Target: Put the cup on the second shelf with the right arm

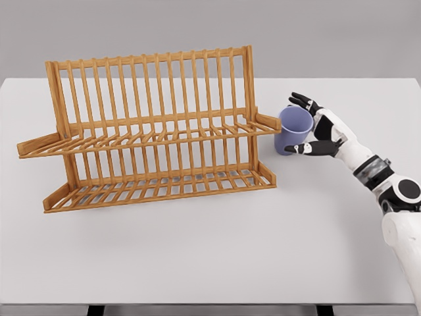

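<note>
A blue cup [294, 129] stands upright on a white table [210, 250], just beside the right end of a wooden two-tier rack [151, 131], close to the end of the rack's upper shelf [141, 135]. The right hand [316, 131], white with black fingers [301, 101], reaches in from the right; its fingers are spread around the cup's far side and its thumb [299, 149] lies at the near side. Whether they press on the cup cannot be told. The rack stands left of centre, its lower shelf [158, 187] resting on the tabletop. Behind the table is a plain grey wall [210, 33].
</note>
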Controlling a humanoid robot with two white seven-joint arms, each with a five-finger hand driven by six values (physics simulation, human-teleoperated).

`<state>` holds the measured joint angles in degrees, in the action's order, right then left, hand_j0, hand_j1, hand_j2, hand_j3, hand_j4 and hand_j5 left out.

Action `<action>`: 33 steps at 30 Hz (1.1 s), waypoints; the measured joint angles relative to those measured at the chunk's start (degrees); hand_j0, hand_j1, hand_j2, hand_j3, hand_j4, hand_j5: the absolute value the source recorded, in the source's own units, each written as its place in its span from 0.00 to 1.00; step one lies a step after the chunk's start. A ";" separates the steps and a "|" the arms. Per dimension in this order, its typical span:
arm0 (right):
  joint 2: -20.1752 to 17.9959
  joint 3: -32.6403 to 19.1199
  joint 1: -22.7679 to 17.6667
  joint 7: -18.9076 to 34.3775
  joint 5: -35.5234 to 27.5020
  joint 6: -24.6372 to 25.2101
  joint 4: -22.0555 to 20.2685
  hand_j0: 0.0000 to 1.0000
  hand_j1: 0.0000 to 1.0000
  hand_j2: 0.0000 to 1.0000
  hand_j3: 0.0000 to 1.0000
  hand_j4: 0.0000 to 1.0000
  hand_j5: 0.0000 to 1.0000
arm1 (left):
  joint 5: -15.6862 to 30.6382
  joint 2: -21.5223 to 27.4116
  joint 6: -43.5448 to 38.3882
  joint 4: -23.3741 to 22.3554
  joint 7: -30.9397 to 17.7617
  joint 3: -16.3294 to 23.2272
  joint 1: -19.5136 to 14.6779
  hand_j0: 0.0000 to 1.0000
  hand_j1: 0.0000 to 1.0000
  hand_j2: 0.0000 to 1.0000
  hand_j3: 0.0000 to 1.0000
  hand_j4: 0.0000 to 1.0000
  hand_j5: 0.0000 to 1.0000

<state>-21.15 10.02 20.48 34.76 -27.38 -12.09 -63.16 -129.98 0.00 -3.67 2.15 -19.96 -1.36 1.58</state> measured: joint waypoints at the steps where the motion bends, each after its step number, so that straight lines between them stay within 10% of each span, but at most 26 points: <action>1: -0.03 0.02 0.00 0.02 0.09 0.00 -0.04 1.00 1.00 1.00 1.00 1.00 1.00 | 0.00 0.00 0.00 0.00 0.01 0.00 0.00 1.00 1.00 1.00 1.00 1.00 1.00; 16: -0.08 0.14 0.79 0.21 0.81 0.29 -0.18 0.59 0.59 0.59 0.59 0.59 0.59 | 0.00 0.00 0.00 0.00 0.00 0.02 0.00 1.00 1.00 1.00 1.00 1.00 1.00; 33: -1.01 -0.66 1.23 0.26 0.65 0.26 -1.70 0.56 0.56 0.56 0.56 0.56 0.56 | 0.00 0.00 0.00 0.00 -0.01 -0.01 0.00 1.00 1.00 1.00 1.00 1.00 1.00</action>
<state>-22.16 9.35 21.71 35.01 -26.73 -11.83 -64.86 -129.98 0.00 -3.67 2.14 -19.97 -1.38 1.58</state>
